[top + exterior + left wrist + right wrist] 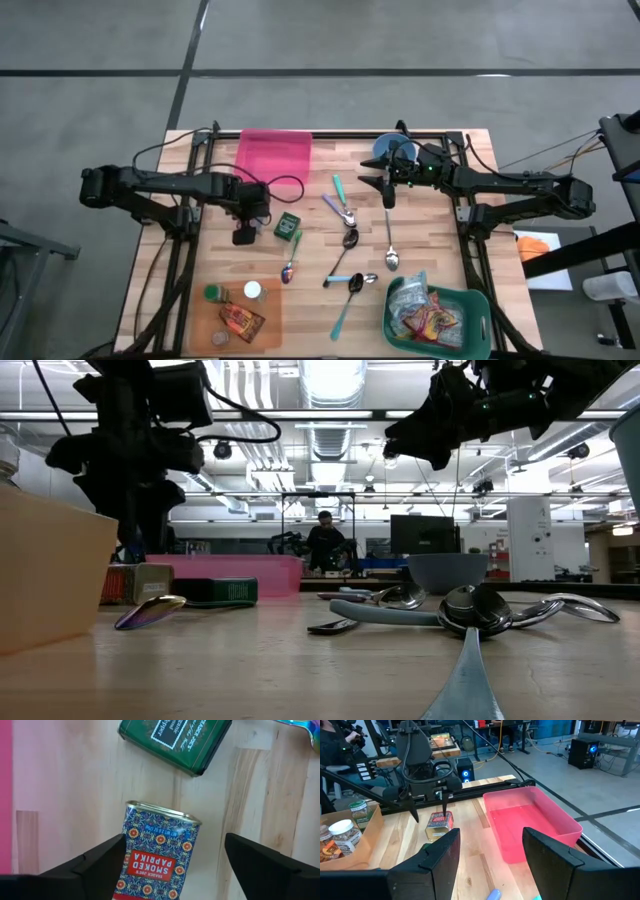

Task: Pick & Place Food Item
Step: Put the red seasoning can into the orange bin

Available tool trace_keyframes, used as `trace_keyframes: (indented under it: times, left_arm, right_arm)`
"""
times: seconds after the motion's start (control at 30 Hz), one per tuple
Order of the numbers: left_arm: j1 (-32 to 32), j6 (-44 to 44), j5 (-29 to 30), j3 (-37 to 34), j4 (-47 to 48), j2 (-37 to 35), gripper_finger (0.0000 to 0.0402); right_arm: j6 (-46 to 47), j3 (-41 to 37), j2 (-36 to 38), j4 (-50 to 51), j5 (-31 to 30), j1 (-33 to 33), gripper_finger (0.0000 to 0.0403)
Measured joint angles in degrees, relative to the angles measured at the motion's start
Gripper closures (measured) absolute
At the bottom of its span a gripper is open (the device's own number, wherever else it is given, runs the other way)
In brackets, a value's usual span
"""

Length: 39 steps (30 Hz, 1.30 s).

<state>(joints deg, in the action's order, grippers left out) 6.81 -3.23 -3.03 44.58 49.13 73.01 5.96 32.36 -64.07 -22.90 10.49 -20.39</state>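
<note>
A Smoked Paprika tin (pixel 157 857), blue and red with a patterned label, lies on its side on the wooden table. My left gripper (pixel 175 840) points down over it, open, one finger on each side of the tin. The right wrist view shows the same tin (pixel 439 824) under the left gripper's fingers (pixel 444 806). Farther along the table toward its right edge, my right gripper (pixel 386 190) hangs open and holds nothing, raised over the table beside a blue bowl (pixel 392 150). My left gripper comes at the paprika tin from above, fingers pointing down. One finger (pixel 107 857) stands right at the tin's long side (pixel 129 855), and I cannot tell whether it touches. A wide gap separates the other finger (pixel 250 855) from the tin.
A green tin (pixel 288 226) lies just to the right of the paprika tin. A pink tray (pixel 274 155) stands at the far edge. Several spoons (pixel 348 240) lie mid-table. A green basket (pixel 470 300) with snack packets sits near right, a cardboard tray (pixel 270 320) with jars near left.
</note>
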Motion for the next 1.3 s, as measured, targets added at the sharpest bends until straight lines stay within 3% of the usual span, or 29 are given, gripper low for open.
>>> trace_keyframes:
  times: [0.97, 1.3]
  left_arm:
    - [0.02, 1.77, 0.01, -4.18, -3.80, 0.02, 0.0078]
    - [0.12, 1.78, 0.46, -4.15, -8.41, 5.07, 0.0078]
  right_arm:
    - [0.00, 0.00, 0.02, 0.00, -0.01, 0.01, 0.0192]
    - [-0.01, 0.00, 0.07, 0.04, -0.01, 0.01, 0.0192]
